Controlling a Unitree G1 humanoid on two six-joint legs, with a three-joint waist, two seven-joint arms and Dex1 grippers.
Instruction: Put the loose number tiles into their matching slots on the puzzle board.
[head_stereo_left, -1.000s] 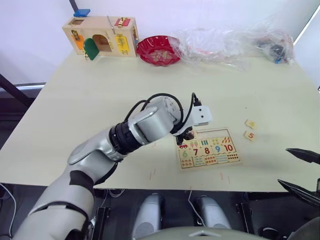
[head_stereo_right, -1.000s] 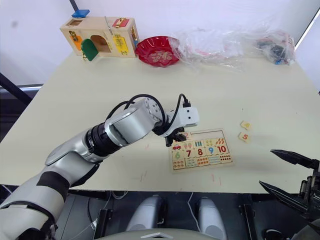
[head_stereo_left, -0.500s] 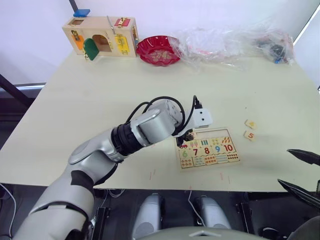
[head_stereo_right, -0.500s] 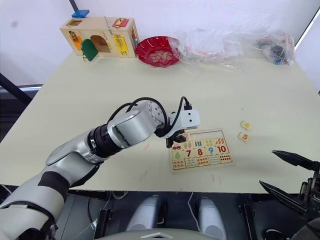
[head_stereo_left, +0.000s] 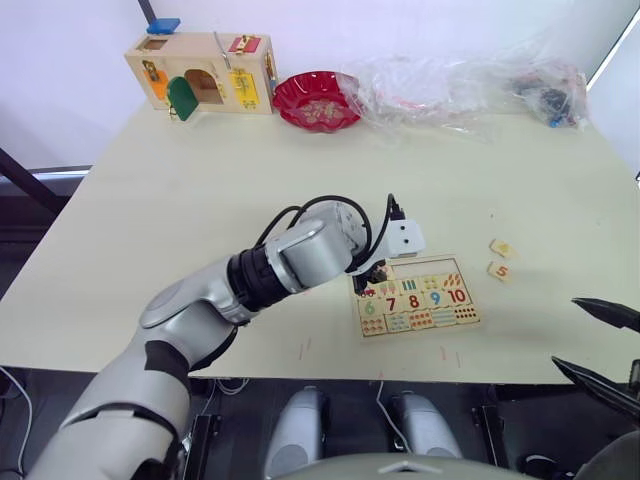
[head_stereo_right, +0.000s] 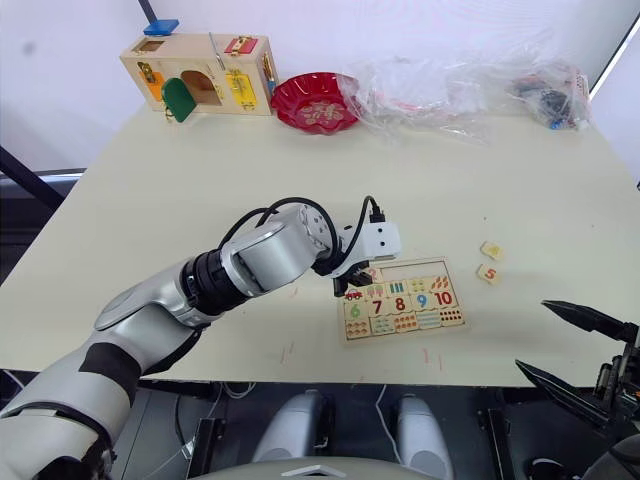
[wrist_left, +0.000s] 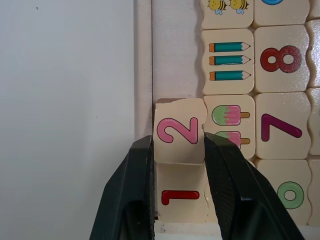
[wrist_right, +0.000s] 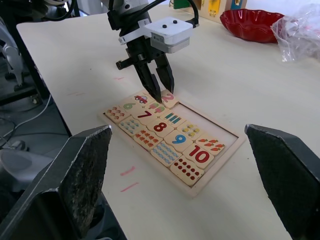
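Now left gripper (wrist_left: 178, 150) pinches tile 2 (wrist_left: 178, 131), tilted over its slot just right of seated tile 1 (wrist_left: 180, 197); right gripper (wrist_right: 185, 175) spread.

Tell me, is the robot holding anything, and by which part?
The left gripper grips the 2 tile by its two opposite side edges, over the board. The right gripper is open, holding nothing.

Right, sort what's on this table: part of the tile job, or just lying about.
Job:
- puzzle board
- 2 tile, in the left gripper
- 1 tile, seated
- two loose tiles

Lying about:
- latch box
- red bowl
- plastic bags
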